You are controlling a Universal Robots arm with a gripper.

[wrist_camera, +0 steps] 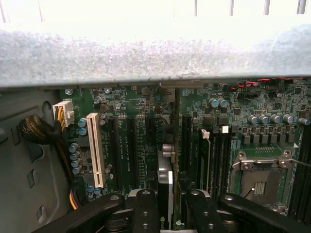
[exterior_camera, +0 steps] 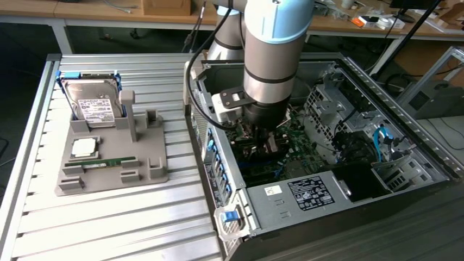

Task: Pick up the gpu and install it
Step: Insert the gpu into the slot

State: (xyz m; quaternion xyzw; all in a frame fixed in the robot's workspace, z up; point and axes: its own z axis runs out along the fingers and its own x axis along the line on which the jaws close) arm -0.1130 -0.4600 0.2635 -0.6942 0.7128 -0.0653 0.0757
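Fingers point(wrist_camera: 146, 208) of the gripper point(wrist_camera: 167, 206) pinch the gpu point(wrist_camera: 165, 182) edge-on, low over the motherboard point(wrist_camera: 136, 141) slots. The arm point(exterior_camera: 270, 49) reaches straight down into the open computer case point(exterior_camera: 427, 163). On the grey holder point(exterior_camera: 156, 155) beside it sit a hard drive point(exterior_camera: 94, 106) and a memory stick point(exterior_camera: 101, 161).

The arm point(exterior_camera: 270, 49) stands vertical, its claw point(wrist_camera: 168, 196) clamped narrow, pointing down.

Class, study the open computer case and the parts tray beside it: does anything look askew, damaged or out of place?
Nothing stands out. The gripper holds the gpu edge-on, upright over the motherboard slots inside the case. The hard drive and memory stick sit tidily in the grey tray.
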